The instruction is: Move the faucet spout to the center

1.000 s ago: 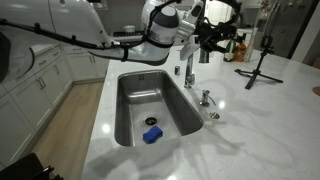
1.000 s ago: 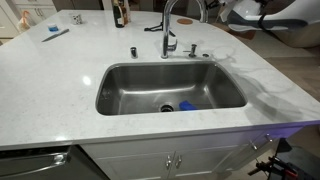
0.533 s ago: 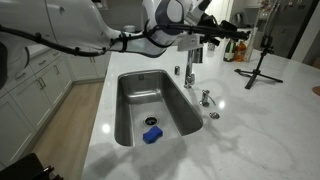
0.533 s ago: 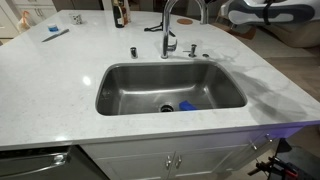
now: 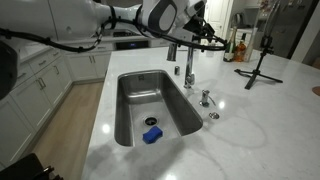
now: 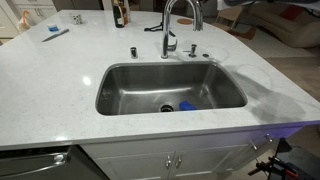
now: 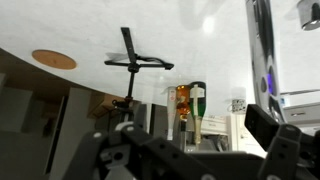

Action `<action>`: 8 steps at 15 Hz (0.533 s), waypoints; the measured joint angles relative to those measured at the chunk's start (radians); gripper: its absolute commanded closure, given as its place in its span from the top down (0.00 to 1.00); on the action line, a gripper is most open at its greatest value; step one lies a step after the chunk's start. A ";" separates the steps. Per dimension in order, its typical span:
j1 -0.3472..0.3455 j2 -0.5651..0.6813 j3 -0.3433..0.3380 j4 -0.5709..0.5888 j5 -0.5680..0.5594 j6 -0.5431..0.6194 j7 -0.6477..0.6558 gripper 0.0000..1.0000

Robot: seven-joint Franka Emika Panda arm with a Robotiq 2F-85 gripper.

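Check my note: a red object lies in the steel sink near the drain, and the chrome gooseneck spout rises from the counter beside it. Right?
The colour is wrong: the object is blue, not red, as both exterior views show. It does lie in the steel sink near the drain, and the chrome gooseneck spout rises from the counter beside it.

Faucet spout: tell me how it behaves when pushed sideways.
The faucet spout looks like rigid chrome tubing, so it probably won't flex. Fixed at its base behind the sink, it should swivel, not tip. Its shiny surface may be slippery to grip.
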 measured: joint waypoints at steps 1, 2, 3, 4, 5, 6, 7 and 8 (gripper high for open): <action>-0.011 -0.002 0.026 0.002 0.017 -0.036 -0.022 1.00; -0.017 -0.005 0.043 0.005 0.025 -0.075 -0.036 1.00; -0.020 -0.009 0.053 0.009 0.026 -0.116 -0.037 1.00; -0.021 -0.014 0.056 0.012 0.026 -0.156 -0.037 1.00; -0.021 -0.022 0.057 0.012 0.026 -0.197 -0.037 1.00; -0.021 -0.030 0.060 0.013 0.026 -0.238 -0.037 1.00; -0.023 -0.037 0.069 0.014 0.030 -0.282 -0.037 1.00; -0.025 -0.044 0.081 0.016 0.039 -0.324 -0.038 1.00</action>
